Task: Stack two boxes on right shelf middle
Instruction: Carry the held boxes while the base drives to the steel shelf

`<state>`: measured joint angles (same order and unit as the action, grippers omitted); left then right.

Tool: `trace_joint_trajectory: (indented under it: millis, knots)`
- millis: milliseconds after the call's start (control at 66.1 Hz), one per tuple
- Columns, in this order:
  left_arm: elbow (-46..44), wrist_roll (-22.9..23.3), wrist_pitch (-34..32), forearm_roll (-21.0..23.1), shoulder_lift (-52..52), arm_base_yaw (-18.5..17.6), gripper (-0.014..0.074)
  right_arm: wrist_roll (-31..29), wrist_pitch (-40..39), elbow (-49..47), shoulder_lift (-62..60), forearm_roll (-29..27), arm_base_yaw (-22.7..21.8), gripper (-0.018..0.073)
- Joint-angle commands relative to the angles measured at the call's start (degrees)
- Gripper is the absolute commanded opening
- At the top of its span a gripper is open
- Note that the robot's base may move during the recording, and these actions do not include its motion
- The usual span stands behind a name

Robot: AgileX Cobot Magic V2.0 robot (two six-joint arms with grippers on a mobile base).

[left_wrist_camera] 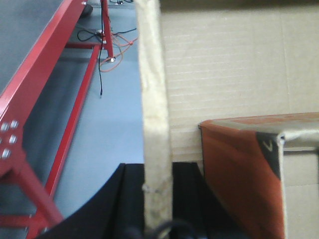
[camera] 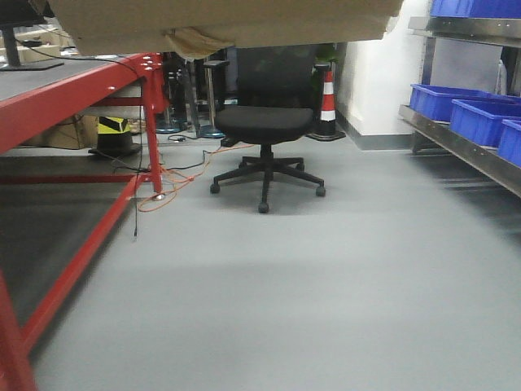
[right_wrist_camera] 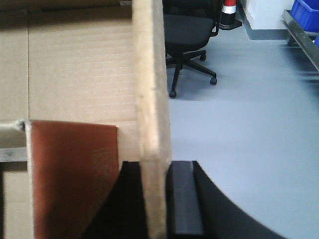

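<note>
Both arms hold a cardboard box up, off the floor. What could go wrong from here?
1. The left gripper and right gripper each pinch only a thin wall of the box; the cardboard may bend or slip out.
2. The office chair stands ahead and the red table is close at left, while the box hides the top of the front view: a bump seems possible.
3. The shelf carries blue bins; room may be tight.

one cardboard box [camera: 228,20], one office chair [camera: 264,122], one striped cone [camera: 327,102], four blue bins [camera: 480,122], one red table [camera: 73,90]
</note>
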<state>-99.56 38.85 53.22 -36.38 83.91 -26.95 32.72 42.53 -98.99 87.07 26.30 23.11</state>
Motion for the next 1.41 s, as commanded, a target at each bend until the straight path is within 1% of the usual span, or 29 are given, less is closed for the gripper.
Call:
trace_joint_trajectory:
  millis: [0,1391]
  knots:
    - [-0.7,0.1,-2.2,-1.5,-0.8,-0.1,-0.0111,0.4,-4.1,-0.9,-1.1,1.0,-0.2,-0.0153]
    - [-0.7,0.1,-2.2,-1.5,-0.8,-0.1,-0.0111,0.4,-4.1,-0.9,-1.1,1.0,-0.2,-0.0153]
